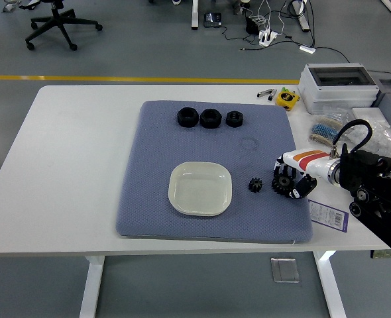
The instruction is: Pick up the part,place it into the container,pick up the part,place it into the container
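White surface (69, 165) with blue mat (156, 172): right robot hand (292, 182) curled around larger black gear (281, 185) at mat's right edge, apparently for lifting; smaller gear (254, 185) just beside, cream container (200, 189) near, empty, awaiting both parts.

A: What carries everything?
B: A white rectangular table (69, 165); a blue-grey textured fabric mat (156, 165) lies flat on it.
A: And right of that?
B: A grey lidded plastic box (341, 89); a small yellow tape measure (287, 98); a purple-printed label card (329, 214).
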You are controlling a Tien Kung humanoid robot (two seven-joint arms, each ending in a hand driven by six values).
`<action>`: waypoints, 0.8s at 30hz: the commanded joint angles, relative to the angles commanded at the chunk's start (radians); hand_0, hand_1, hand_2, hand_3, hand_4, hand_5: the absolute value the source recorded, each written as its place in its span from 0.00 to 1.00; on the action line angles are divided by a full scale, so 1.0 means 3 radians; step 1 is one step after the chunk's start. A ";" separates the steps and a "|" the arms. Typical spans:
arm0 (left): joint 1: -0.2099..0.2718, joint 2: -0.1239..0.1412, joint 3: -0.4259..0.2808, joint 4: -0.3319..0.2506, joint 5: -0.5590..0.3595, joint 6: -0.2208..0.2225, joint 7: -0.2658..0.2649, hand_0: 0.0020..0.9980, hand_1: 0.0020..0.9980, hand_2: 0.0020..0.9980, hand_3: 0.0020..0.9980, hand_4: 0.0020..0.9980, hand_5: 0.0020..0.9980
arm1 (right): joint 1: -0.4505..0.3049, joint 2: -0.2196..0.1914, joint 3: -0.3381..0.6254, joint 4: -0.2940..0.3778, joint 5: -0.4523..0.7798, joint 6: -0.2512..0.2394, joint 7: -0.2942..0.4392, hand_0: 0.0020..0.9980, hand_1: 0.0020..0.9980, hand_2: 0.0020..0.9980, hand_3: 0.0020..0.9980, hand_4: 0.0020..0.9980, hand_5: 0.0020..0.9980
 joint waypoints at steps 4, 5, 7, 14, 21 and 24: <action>-0.0003 0.0000 0.0004 0.0000 -0.0011 0.0001 -0.0002 0.88 0.85 0.88 0.64 0.59 0.74 | -0.0005 -0.0018 0.0033 0.0058 -0.0014 -0.0005 -0.0003 0.39 0.43 0.47 0.46 0.49 0.11; -0.0003 0.0000 0.0003 0.0000 -0.0012 0.0001 -0.0002 0.88 0.85 0.88 0.64 0.59 0.74 | -0.0003 -0.0023 0.0046 0.0086 -0.0017 -0.0010 -0.0004 0.39 0.43 0.47 0.46 0.49 0.11; -0.0003 0.0000 0.0004 0.0000 -0.0013 0.0001 -0.0003 0.88 0.85 0.88 0.64 0.59 0.74 | 0.0002 -0.0032 0.0078 0.0158 -0.0022 -0.0014 -0.0009 0.38 0.43 0.47 0.46 0.47 0.10; -0.0008 0.0000 0.0018 0.0000 -0.0033 0.0000 -0.0011 0.88 0.85 0.88 0.64 0.59 0.74 | 0.0011 -0.0028 0.0169 0.0479 -0.0009 -0.0041 -0.0041 0.38 0.42 0.47 0.46 0.46 0.11; -0.0022 0.0000 -0.0042 0.0000 -0.0015 0.0018 -0.0029 0.88 0.85 0.88 0.64 0.59 0.74 | 0.0130 0.0056 0.0114 0.0735 -0.0045 -0.0023 -0.0087 0.39 0.42 0.47 0.46 0.46 0.12; -0.0029 0.0000 -0.0041 0.0000 -0.0020 0.0024 -0.0031 0.88 0.85 0.88 0.64 0.59 0.74 | 0.0200 0.0128 0.0027 0.0825 -0.0019 -0.0026 -0.0085 0.40 0.42 0.47 0.46 0.45 0.12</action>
